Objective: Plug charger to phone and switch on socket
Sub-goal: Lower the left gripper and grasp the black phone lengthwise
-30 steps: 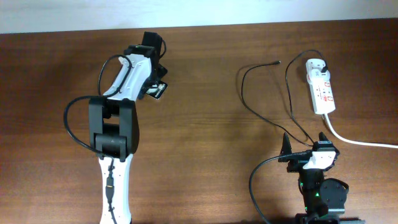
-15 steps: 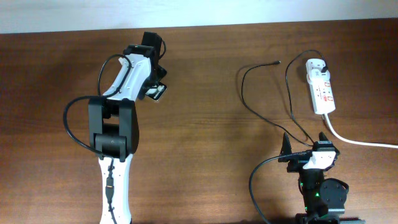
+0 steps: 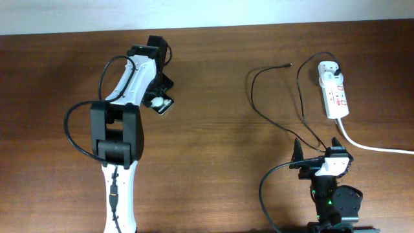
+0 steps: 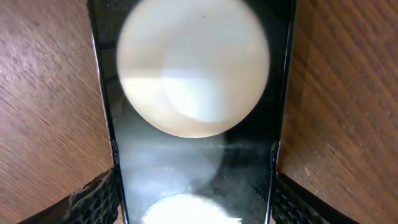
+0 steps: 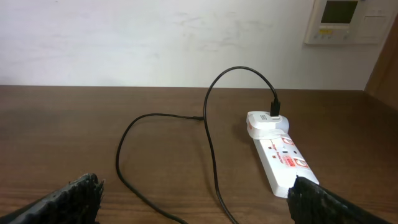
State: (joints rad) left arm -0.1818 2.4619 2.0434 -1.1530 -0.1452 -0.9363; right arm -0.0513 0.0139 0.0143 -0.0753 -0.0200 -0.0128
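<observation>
I'm taking hold of the phone (image 3: 160,103): my left gripper (image 4: 196,205) straddles it, hold unclear, right gripper (image 5: 196,202) wide apart; next probably fetching the charger (image 3: 286,65).

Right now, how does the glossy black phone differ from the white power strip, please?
The glossy black rectangular phone sits between the left end effector's fingers; the white elongated power strip lies untended. The thin black charger cable runs into the strip; the phone shows no cable. Both lie on the wooden table.
</observation>
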